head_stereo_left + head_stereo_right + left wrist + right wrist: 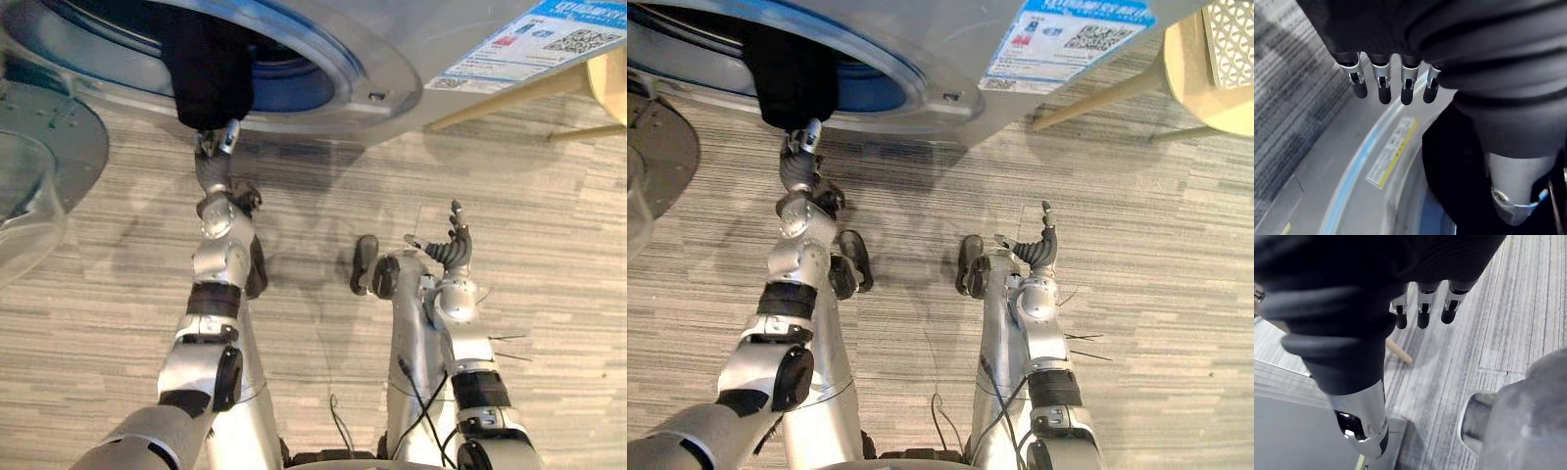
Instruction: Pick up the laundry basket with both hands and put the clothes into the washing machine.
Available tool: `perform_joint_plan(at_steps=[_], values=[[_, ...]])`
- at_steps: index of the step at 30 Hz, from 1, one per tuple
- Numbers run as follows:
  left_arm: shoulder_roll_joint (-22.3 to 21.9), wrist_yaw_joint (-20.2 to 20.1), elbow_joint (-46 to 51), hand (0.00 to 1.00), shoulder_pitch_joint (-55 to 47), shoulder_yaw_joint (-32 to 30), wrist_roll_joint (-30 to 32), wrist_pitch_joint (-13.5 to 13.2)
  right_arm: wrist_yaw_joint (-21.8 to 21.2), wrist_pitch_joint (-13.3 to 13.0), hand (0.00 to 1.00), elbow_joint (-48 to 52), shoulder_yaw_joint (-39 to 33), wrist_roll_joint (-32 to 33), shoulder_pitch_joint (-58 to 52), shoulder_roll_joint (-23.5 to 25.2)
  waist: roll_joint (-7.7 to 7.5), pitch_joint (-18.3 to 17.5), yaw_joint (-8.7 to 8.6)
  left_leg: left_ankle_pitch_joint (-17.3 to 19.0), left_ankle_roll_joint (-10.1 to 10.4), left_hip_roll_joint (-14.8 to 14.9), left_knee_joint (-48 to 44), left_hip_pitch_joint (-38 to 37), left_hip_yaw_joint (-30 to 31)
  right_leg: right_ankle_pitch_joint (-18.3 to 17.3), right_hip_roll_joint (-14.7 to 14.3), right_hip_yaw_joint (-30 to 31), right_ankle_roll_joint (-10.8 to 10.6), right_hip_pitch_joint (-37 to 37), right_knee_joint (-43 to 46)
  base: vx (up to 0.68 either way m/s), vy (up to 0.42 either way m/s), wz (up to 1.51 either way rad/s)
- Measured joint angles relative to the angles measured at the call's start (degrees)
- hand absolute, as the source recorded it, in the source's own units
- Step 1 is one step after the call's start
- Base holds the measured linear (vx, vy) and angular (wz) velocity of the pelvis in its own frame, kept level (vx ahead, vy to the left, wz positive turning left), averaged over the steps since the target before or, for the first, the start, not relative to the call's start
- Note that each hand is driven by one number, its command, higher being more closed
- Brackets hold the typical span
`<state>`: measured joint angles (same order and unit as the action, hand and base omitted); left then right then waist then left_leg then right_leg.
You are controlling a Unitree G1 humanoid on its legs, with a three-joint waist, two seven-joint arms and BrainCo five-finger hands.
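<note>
Black garment in washer mouth, L hand just below, fingers straight, R hand released, well apart.

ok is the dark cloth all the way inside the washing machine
No, the dark cloth hangs out over the rim of the washing machine opening, just above the left robot hand.

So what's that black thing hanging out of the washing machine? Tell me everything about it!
It is a black cloth, soft and plain, probably a piece of clothing. It hangs partly out of the washing machine, draped over the rim of the round, blue-ringed opening, with its lower end dangling above the floor. The rest goes inside, out of sight. The left hand is right at its lower edge, its fingers straight, not curled round it.
</note>
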<state>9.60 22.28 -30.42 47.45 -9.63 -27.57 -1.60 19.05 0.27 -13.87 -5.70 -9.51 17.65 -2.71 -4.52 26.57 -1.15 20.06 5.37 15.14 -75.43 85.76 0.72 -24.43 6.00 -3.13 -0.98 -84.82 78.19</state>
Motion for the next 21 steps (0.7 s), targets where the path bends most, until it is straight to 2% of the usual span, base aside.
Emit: perform_joint_plan(at_steps=[4,7,9,10,15,21], values=[[1.0,0.4,-2.7,0.00,4.4,-1.2,-1.6,0.0,-0.1,-0.2,0.00,1.3,0.0,0.0,0.1,0.1,-0.62,0.7,-0.84,0.4,-0.6,0.4,-1.0,1.4,-0.1,0.3,-0.1,0.1,-0.2,-1.0,0.1,0.02,0.017,-0.08],[3.2,0.1,-4.1,0.00,6.6,-1.8,-2.1,0.1,-0.1,-0.9,0.00,1.9,-0.1,0.0,0.4,0.1,-1.98,1.9,-1.13,0.7,-1.1,0.7,-1.8,1.8,-0.5,0.5,-0.2,0.4,-0.5,-1.6,0.5,0.01,0.016,-0.07],[3.9,0.2,-4.9,0.00,7.8,-1.8,-2.2,0.2,-0.2,-1.7,0.00,2.6,-0.1,0.0,0.6,0.0,-2.04,2.7,-1.08,0.8,-1.3,0.7,-2.2,2.2,-0.4,0.6,-0.2,0.5,-0.7,-1.8,0.7,0.00,0.007,-0.03],[4.3,0.1,-4.9,1.00,8.0,-1.8,-2.1,0.2,-0.2,-2.1,0.00,3.3,-0.1,0.0,0.5,0.0,-2.05,2.7,-1.16,0.9,-1.5,0.8,-2.5,2.8,-0.6,0.7,-0.2,0.7,-1.0,-2.5,0.7,-0.01,0.016,-0.07],[5.3,0.7,-6.3,1.00,9.0,-1.6,-1.1,1.3,-0.3,-3.3,0.00,4.1,-0.2,0.0,0.5,-0.2,-2.03,2.7,-1.16,1.2,-2.1,0.8,-3.4,3.9,-0.9,1.3,-0.3,1.5,-1.5,-3.6,0.9,0.01,0.016,-0.05],[5.3,4.1,-2.5,1.00,9.5,0.2,1.3,1.6,-0.3,-3.9,0.00,4.0,-0.3,0.0,0.5,-0.3,-1.97,2.8,-1.14,1.2,-2.2,0.5,-3.6,4.3,-0.9,1.4,0.0,1.5,-1.8,-3.6,0.8,0.00,0.000,0.00]])
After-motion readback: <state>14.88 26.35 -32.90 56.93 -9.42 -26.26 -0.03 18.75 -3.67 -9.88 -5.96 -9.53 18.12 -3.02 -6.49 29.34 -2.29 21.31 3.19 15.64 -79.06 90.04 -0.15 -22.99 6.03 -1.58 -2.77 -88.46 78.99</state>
